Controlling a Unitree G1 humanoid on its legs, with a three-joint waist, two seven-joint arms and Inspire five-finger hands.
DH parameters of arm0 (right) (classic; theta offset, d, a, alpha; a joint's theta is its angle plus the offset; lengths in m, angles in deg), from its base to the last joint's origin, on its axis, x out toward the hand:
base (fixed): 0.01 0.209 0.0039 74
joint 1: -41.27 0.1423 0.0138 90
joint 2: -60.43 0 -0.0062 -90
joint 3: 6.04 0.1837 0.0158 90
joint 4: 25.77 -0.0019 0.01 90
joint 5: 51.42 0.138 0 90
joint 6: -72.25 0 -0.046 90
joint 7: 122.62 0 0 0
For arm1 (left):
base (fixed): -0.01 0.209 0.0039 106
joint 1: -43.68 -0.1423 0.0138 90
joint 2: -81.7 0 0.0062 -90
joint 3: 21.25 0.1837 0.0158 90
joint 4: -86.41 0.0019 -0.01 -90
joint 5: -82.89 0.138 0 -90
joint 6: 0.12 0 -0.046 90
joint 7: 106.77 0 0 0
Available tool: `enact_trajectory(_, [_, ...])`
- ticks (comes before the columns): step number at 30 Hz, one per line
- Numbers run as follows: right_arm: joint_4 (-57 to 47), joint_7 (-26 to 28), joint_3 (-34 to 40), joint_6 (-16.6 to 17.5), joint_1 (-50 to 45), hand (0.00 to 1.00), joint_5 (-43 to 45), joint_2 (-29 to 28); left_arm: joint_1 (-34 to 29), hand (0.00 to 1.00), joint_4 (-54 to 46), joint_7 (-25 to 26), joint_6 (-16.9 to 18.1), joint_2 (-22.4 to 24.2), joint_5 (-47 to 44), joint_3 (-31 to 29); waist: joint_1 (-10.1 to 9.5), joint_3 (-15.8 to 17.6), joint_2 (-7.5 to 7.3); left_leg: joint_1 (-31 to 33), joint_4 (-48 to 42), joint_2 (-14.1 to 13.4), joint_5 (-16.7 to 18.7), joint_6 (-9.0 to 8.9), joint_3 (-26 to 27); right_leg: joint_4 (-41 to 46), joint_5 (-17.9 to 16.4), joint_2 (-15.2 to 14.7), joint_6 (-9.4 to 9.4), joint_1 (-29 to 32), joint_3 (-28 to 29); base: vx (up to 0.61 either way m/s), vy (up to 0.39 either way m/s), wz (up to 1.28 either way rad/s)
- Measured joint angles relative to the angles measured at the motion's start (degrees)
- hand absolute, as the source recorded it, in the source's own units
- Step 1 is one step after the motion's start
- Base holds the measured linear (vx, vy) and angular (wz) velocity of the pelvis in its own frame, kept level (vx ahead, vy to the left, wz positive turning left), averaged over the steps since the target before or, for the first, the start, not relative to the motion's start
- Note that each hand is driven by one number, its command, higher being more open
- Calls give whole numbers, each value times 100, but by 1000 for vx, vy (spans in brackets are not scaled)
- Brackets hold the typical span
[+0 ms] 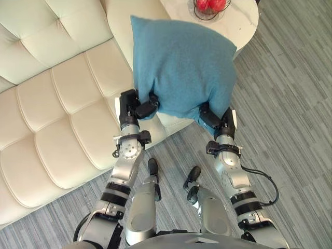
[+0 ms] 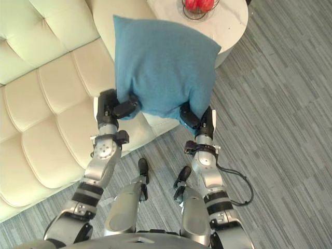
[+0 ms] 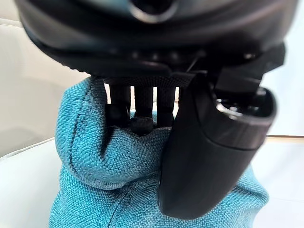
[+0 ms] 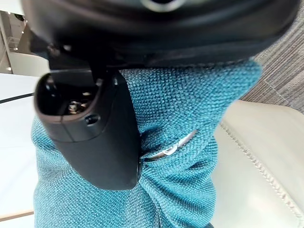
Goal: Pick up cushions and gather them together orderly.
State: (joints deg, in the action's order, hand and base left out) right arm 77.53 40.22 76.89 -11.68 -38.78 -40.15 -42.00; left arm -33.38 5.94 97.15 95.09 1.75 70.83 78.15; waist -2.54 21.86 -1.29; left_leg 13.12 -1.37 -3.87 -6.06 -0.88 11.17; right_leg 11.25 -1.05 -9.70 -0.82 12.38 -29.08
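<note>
**Left robot hand point(image 1: 136, 108) and right robot hand point(image 1: 215, 120) clenched on one square teal woven-fabric cushion point(image 1: 181, 72)**

Left robot hand: curled tight on the cushion's lower corner, fingers point(image 3: 142, 107) dug into a bunched fold of cloth, thumb pressed over the front. Right robot hand: clamped likewise on the other lower corner, thumb laid across the weave just beside what looks like a small metal zip pull point(image 4: 171, 148).

Held upright and clear of every surface, rising up and away from both robot hands. Lower edge running straight from one robot hand to the other, roughly level, so long axis crosswise between the grips.

Left of the left robot hand and partly beneath it: cream tufted leather sofa point(image 1: 52, 109), seat edge just under that wrist. Beyond the cushion, ahead of the right robot hand: round white worktop point(image 1: 244, 23) bearing a wire bowl of red fruit point(image 1: 210, 6). Below the right robot hand: grey striped carpet floor point(image 1: 290, 114).

Judged as mid-carry, placing not yet done. Coming move likely a swing leftward: sofa seat on the left robot hand's side and much nearer to it, right robot hand farther off, over the floor. Worth keeping the lower edge level so as to land flat and square on the seat. Risk: one corner slipping from its grip and twisting the whole piece; also brushing the worktop if pushed too far forward.
</note>
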Motion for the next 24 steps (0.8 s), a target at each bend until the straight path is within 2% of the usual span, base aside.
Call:
enact_trajectory(1, [-89, 75, 0, 0, -261, 0, -1, 3, -332, 0, -189, -42, 0, 67, 0, 66, 10, -158, 4, -138, 183, 13, -73, -18, -70, 2, -63, 1, 0, -97, -74, 91, -63, 29])
enact_trajectory(4, [-197, 181, -11, -3, -611, 0, -50, -8, -833, 0, -431, -123, 0, 157, 0, 100, 1, -335, 10, -410, 324, 19, -92, -39, -107, 6, -159, -12, -33, -325, -135, 66, -33, 15])
enact_trajectory(5, [-338, 247, -50, -10, -881, 0, -133, -6, -1209, 0, -558, -178, 0, 224, -40, 113, 1, -555, 58, -532, 384, 26, -92, -39, -136, 2, -213, -10, -59, -450, -182, 69, -28, 14])
enact_trajectory(7, [-534, 295, -87, -12, -1083, 0, -272, -1, -1506, 0, -703, -195, 0, 268, -121, 138, 1, -628, 119, -720, 436, 26, -91, -40, -168, -11, -252, -9, -83, -643, -215, 60, -29, 12])
enact_trajectory(9, [-792, 324, -137, -14, -1359, 0, -541, 2, -1939, 0, -941, -259, 1, 338, -146, 149, 0, -856, 198, -866, 487, 20, -87, -46, -224, -50, -278, 3, -87, -810, -260, 24, -16, 10])
enact_trajectory(13, [-1140, 342, -199, -15, -1645, 0, -771, 3, -2309, 0, -1235, -325, 31, 341, -145, 175, -15, -1001, 259, -1086, 472, 7, -59, -84, -279, -117, -281, 33, -91, -1089, -310, -3, -14, 9])
enact_trajectory(17, [-1263, 314, -196, -9, -1774, 0, -915, 57, -2391, 0, -1241, -328, 105, 340, -146, 322, -5, -1144, 325, -952, 37, -11, 82, -131, -543, -170, -288, 108, -82, -1326, -493, -60, -24, 28])
enact_trajectory(19, [-1258, 293, -196, -4, -1772, 0, -964, 177, -2401, 0, -1240, -328, 105, 340, -149, 361, -8, -1201, 434, -685, -312, -76, 174, -197, -710, -144, -309, 180, -56, -1301, -555, -116, -44, 32])
enact_trajectory(22, [-1255, 260, -196, -6, -1751, 0, -1056, 319, -2437, 0, -1240, -327, 105, 341, -247, 440, -22, -1310, 590, -419, -386, -151, 227, -225, -806, 31, -369, 167, 57, -1113, -698, -103, -34, 29])
enact_trajectory(23, [-1248, 229, -136, -11, -1745, 0, -1156, 355, -2439, 0, -1239, -327, 103, 338, -328, 526, -12, -1336, 604, -360, -474, -212, 443, 22, -460, -49, -329, 98, 110, -1100, -874, -90, -25, 45])
enact_trajectory(24, [-1239, 148, -75, -18, -1728, 0, -1188, 369, -2429, 0, -1239, -330, 106, 344, -345, 631, 12, -1337, 591, -159, -972, -345, 732, 193, -148, -36, -308, 1, 139, -1066, -985, -58, -20, 51])
